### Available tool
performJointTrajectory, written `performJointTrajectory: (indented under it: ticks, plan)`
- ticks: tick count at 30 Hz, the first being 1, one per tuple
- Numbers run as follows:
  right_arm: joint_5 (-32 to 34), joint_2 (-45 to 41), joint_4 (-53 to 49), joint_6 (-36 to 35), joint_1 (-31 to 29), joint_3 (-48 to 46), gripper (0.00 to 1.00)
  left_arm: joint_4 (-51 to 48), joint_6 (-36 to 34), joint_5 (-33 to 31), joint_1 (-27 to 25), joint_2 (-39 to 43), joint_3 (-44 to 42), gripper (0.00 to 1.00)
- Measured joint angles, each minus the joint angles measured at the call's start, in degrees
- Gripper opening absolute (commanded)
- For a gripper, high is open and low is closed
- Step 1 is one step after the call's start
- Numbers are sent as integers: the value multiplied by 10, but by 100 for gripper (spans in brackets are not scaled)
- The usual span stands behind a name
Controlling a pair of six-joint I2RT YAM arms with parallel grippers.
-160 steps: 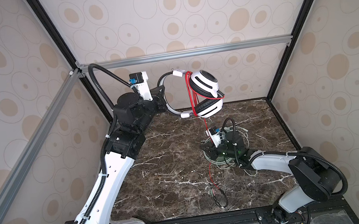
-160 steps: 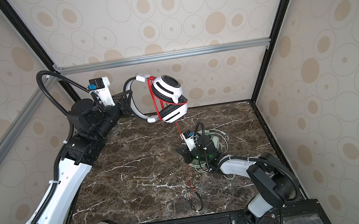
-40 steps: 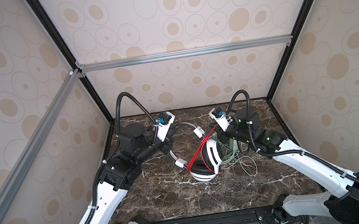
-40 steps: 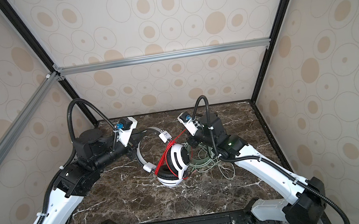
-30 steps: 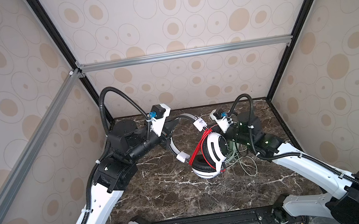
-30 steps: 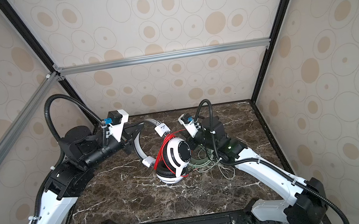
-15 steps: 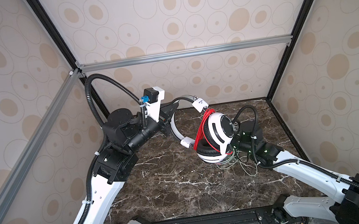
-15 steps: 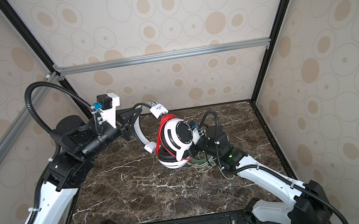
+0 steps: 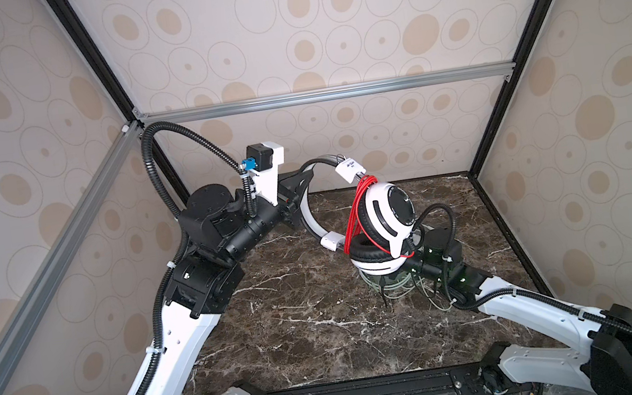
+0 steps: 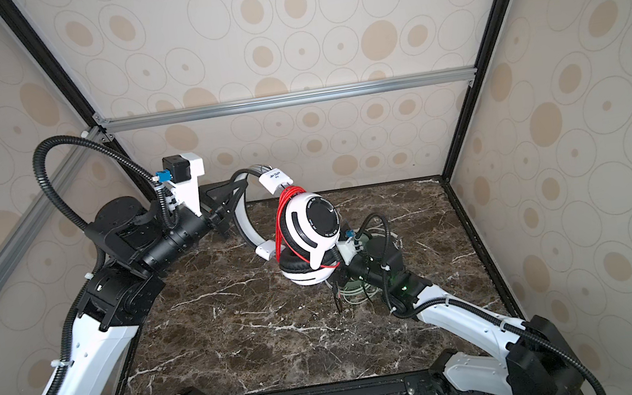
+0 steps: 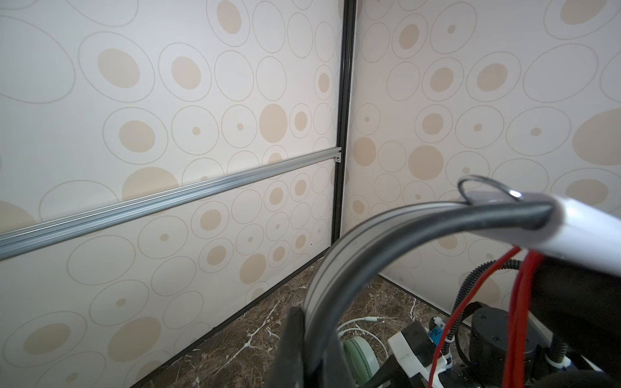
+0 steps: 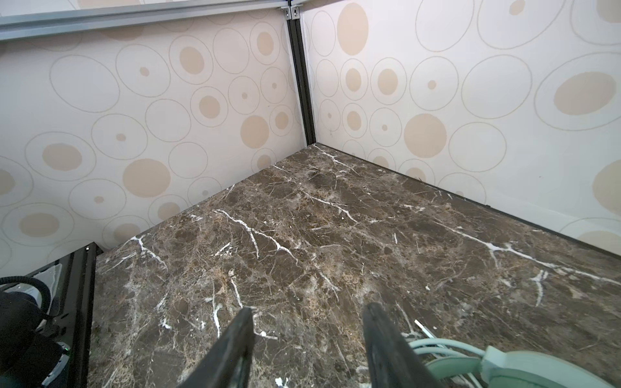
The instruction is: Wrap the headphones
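Note:
The white headphones (image 9: 386, 218) (image 10: 309, 224), with black ear pads, hang in the air over the right middle of the table. A thin red cord (image 9: 354, 214) is wound around the upper cup. My left gripper (image 11: 311, 322) (image 9: 299, 192) is shut on their headband (image 11: 369, 242). The mint-green headphones (image 12: 524, 369) (image 11: 358, 359) lie on the marble beneath them, with their green cord (image 12: 443, 346) alongside. My right gripper (image 12: 307, 310) stands open low over the table next to the green headset, with nothing between its fingers. In both top views the white cup hides most of it.
The brown marble table (image 9: 304, 334) is boxed in by patterned walls with black corner posts (image 9: 497, 97) and an aluminium rail (image 9: 325, 94) across the back. Loose pale cord loops (image 9: 433, 299) lie by the right wrist (image 9: 435, 251). A black front rail (image 9: 354, 394) runs between the arm bases.
The left arm has lifted the white headphones up and toward the back. The right gripper has opened and dropped low under them.

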State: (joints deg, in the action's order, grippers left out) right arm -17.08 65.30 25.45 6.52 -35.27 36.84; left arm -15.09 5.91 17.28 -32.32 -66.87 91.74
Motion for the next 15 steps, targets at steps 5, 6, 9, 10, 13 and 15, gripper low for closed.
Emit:
performJointTrajectory:
  ticks: [5, 6, 9, 10, 13, 15]
  plan:
    - [-14, 2, 28, 24, 0, -31, 53, 0, 4, -9, 0, -5, 3, 0]
    - [-17, 2, 35, 30, 0, -37, 53, 0, 4, -11, 0, -5, 3, 0]
    - [-26, 2, 48, 40, 0, -50, 53, 0, 4, -14, 0, -5, 3, 0]
    - [-27, 2, 53, 43, 0, -54, 53, -1, 4, -16, 0, -5, 3, 0]
    - [-29, 4, 66, 50, 0, -67, 53, -2, 4, -19, 0, -7, 5, 0]
    - [-32, 8, 75, 55, 0, -78, 53, -2, 5, -23, 0, -10, 7, 0]
